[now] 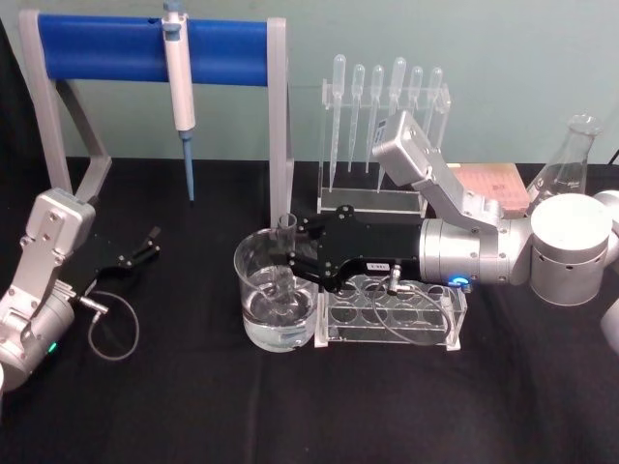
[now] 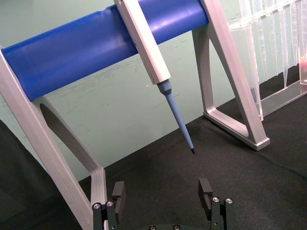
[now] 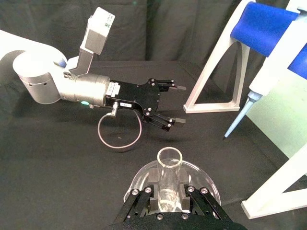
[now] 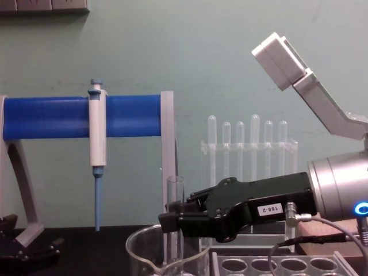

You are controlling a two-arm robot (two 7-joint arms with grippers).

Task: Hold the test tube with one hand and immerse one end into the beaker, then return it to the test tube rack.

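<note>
test tube point(image 1: 286, 232) | upright in beaker point(image 1: 249, 282) | right pincer point(image 1: 292, 266) clamps it | label point(image 4: 269, 209) 188-2

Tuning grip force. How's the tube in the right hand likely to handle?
Likely fragile: the tube is thin clear glass, so the right hand, shut on it, should squeeze lightly. Probably slippery: smooth wall, lower end down in the beaker, which holds liquid. Round and long, so it would likely roll if laid flat.
</note>
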